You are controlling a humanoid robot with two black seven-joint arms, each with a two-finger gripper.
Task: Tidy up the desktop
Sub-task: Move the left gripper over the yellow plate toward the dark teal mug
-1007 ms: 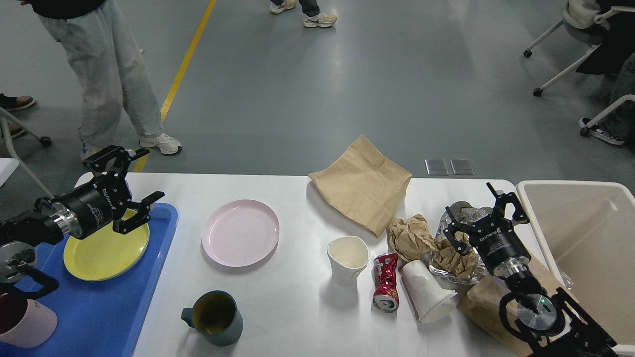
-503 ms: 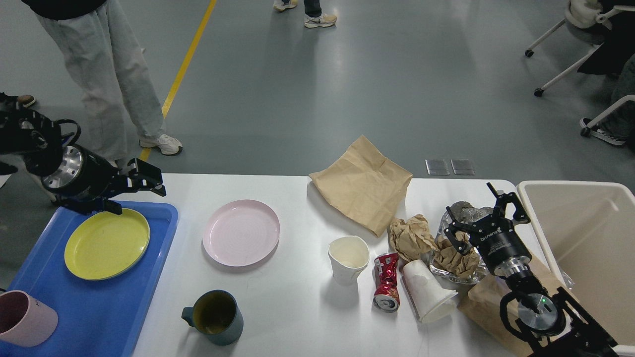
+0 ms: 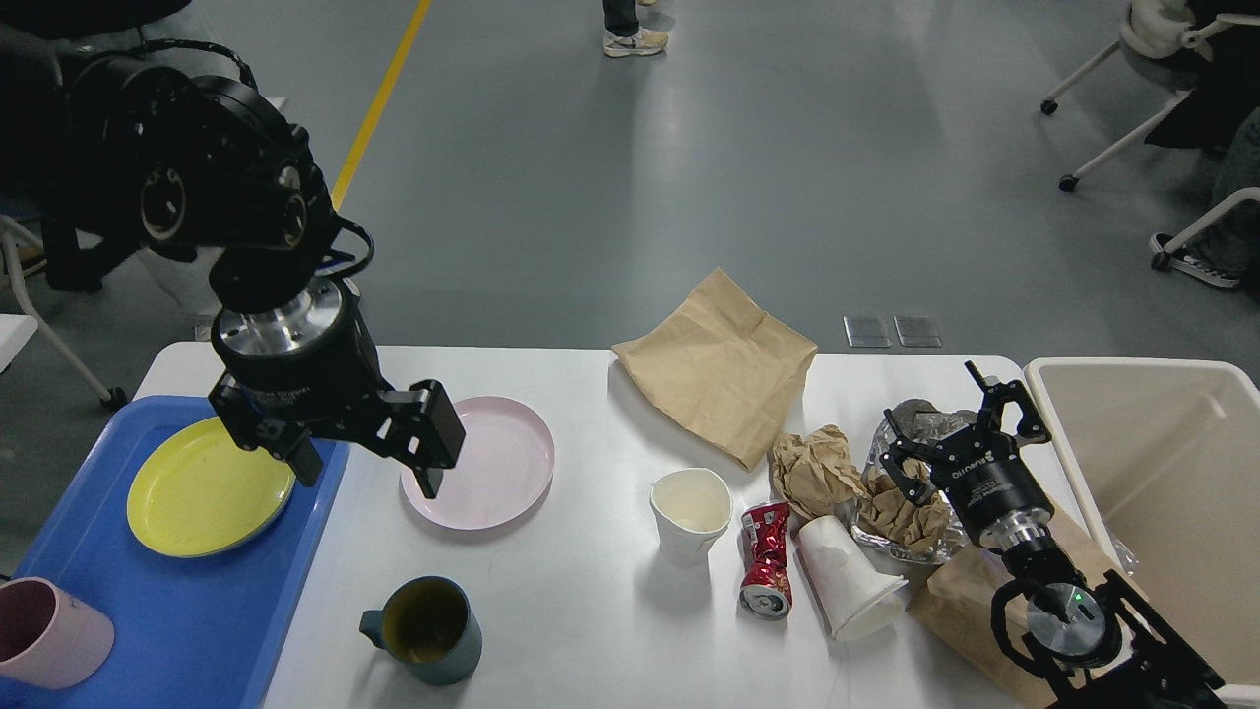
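The white desktop (image 3: 581, 591) carries dishes on the left and litter on the right. My left gripper (image 3: 369, 471) points down, open and empty. One finger hangs over the blue tray's (image 3: 197, 620) right edge, the other over the left rim of the pink plate (image 3: 497, 463). A yellow plate (image 3: 202, 487) and a pink mug (image 3: 44, 635) rest on the tray. Open as well, my right gripper (image 3: 957, 418) hovers over crumpled foil and brown paper (image 3: 901, 512), holding nothing.
A dark teal mug (image 3: 428, 630) stands near the front edge. Mid-table are an upright white paper cup (image 3: 689, 512), a crushed red can (image 3: 766, 561), a tipped paper cup (image 3: 847, 581), crumpled paper (image 3: 812, 468) and a flat brown bag (image 3: 719, 364). A beige bin (image 3: 1171, 394) stands right.
My left arm has swung from the tray's far left corner up and to the right, turning its gripper downward beside the pink plate. The right arm and the objects have stayed put.
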